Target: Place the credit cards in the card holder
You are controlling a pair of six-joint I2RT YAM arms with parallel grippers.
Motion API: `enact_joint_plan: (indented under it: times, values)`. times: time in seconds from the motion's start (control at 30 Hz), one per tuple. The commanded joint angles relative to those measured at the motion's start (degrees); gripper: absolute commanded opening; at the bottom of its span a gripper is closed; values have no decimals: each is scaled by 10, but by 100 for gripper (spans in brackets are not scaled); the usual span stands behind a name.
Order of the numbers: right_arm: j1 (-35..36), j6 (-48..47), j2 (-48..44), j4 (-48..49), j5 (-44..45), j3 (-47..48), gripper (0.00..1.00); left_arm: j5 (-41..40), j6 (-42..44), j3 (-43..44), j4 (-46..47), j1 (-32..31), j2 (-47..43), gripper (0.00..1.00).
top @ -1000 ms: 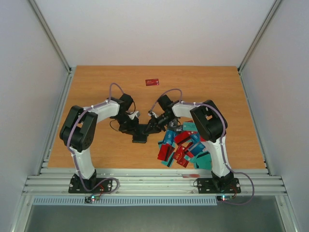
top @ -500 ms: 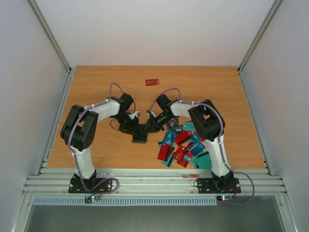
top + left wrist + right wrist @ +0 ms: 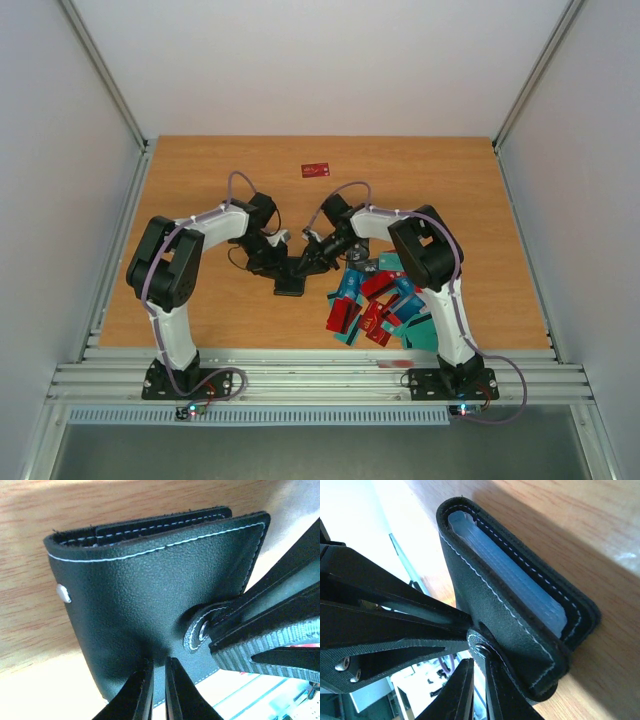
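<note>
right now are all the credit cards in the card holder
No, a pile of red and teal credit cards lies on the table beside the card holder.

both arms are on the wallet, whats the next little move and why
Probably the right pincer should peel the snap tab away while the left pincer steadies the card holder. The holder looks folded shut, both pincers appear closed on it, and the credit cards lie loose on the table.

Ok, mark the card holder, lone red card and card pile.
card holder [image 3: 150, 595], left wrist view, grained front cover.
lone red card [image 3: 316, 170], top external view, its middle.
card pile [image 3: 376, 286], top external view, a red card.
</note>
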Motion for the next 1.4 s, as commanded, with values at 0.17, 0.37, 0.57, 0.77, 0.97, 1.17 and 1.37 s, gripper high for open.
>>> enact_joint_plan:
  times: [0.17,0.37,0.57,0.77,0.97,1.17,1.37]
  values:
    - [34,-21,40,-98,86,47,9,10,6,-11,21,-11,28,10]
    - [57,-42,63,-206,156,104,8,10,4,-18,32,-11,28,10]
    - [83,-63,102,-318,244,172,7,14,-4,-27,54,-11,27,10]
    - [96,-51,138,-368,305,210,6,16,-13,-45,74,-11,16,10]
    - [99,-31,193,-423,340,264,5,0,-26,-66,105,-11,-28,10]
    - [105,-33,232,-456,344,306,6,11,-53,-89,154,-11,-74,12]
    - [105,-38,233,-450,330,303,5,12,-64,-91,187,-11,-80,21]
